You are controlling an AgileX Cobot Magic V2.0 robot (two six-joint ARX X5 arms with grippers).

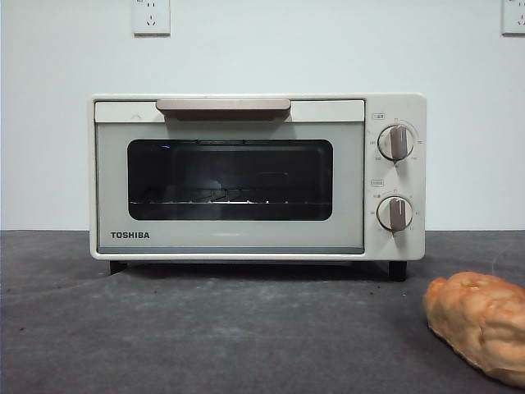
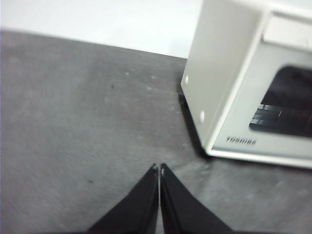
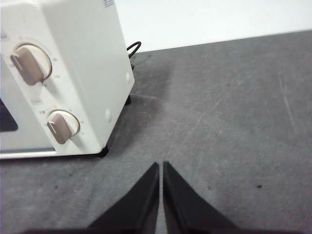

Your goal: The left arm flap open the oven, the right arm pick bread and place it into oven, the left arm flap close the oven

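Note:
The cream-white TOSHIBA oven (image 1: 257, 176) stands at the middle of the dark table with its door shut, beige bar handle (image 1: 223, 107) along the top and two taupe knobs (image 1: 397, 142) on its right. The golden-orange bread (image 1: 480, 322) lies on the table at the front right, cut by the picture's edge. My left gripper (image 2: 159, 167) is shut and empty, held above the table off the oven's (image 2: 248, 83) left corner. My right gripper (image 3: 161, 164) is shut and empty, off the oven's (image 3: 63, 73) right side. Neither arm shows in the front view.
A white wall with two power sockets (image 1: 151, 16) stands behind the oven. The oven's black cable (image 3: 133, 47) runs out behind its right side. The grey table (image 1: 205, 328) stretches in front of the oven.

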